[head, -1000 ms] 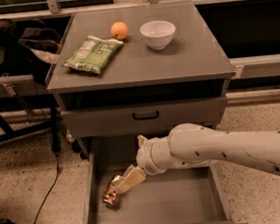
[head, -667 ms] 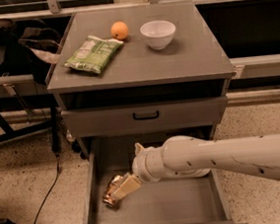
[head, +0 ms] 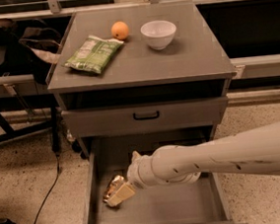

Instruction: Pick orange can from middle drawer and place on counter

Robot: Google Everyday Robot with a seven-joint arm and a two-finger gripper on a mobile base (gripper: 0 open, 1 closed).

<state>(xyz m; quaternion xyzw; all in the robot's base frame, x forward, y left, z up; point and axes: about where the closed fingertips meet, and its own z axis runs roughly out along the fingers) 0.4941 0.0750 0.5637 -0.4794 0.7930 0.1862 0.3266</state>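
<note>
The middle drawer (head: 188, 203) stands pulled out at the bottom of the grey cabinet. The orange can (head: 113, 186), shiny and golden, lies on the drawer floor near its left wall. My gripper (head: 119, 194) reaches in from the right on a white arm and is down at the can, its cream fingers (head: 122, 195) lying against it. The counter (head: 139, 54) is the flat grey cabinet top above.
On the counter lie a green snack bag (head: 94, 54), a round orange fruit (head: 120, 30) and a white bowl (head: 158, 34). A shut drawer front with a black handle (head: 146, 116) sits above the open drawer. Chairs and a cable stand at the left.
The arm has moved left and lower into the drawer, bringing the gripper further down onto the can. The can stays in about the same spot.
</note>
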